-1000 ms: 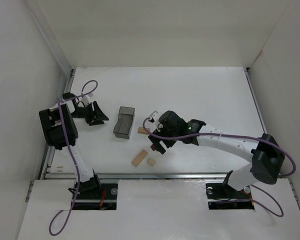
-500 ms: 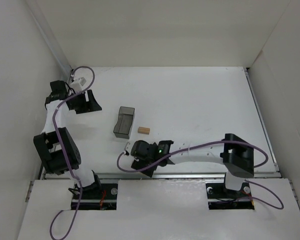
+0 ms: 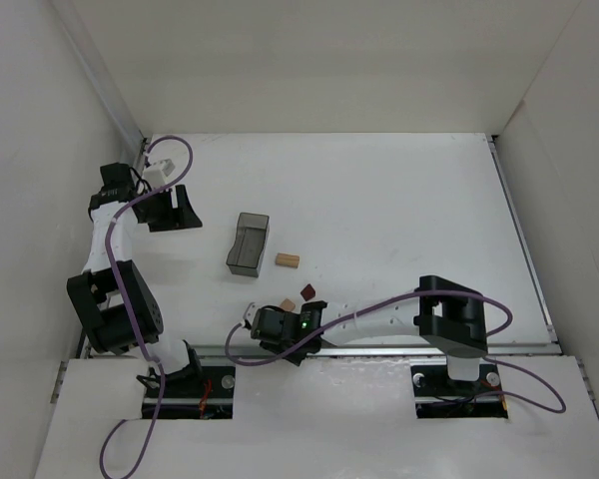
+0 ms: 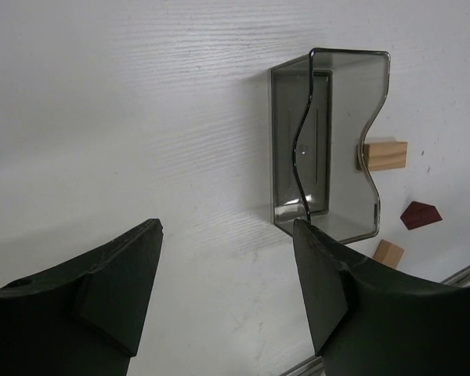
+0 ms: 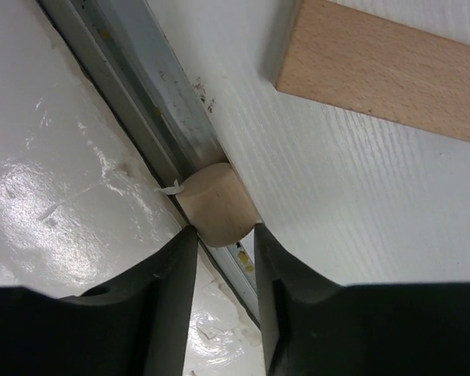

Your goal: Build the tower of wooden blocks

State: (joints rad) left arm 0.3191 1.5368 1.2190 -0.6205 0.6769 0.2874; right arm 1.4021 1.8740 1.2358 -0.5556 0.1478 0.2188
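White walled table (image 3: pixel 399 200), blocks lying loose, no tower begun.

Counts four wooden pieces: one oblong tan block (image 3: pixel 287 260) just beside one grey bin (image 3: pixel 248 242), one dark red piece (image 3: pixel 307 292), plus one plank (image 5: pixel 384 66) and one rounded tan piece (image 5: pixel 217 204), the last visible only in right wrist view. Nothing stacked anywhere, so by judgement whole build left to do. Right gripper (image 5: pixel 219 243), at lower centre of overhead frame, closing on rounded tan piece lying in metal rail (image 5: pixel 141 102) at table's near edge, plank near at upper right of wrist frame. Left gripper (image 4: pixel 227 235), at upper left of overhead frame, spread wide, holding nothing, well apart from blocks.
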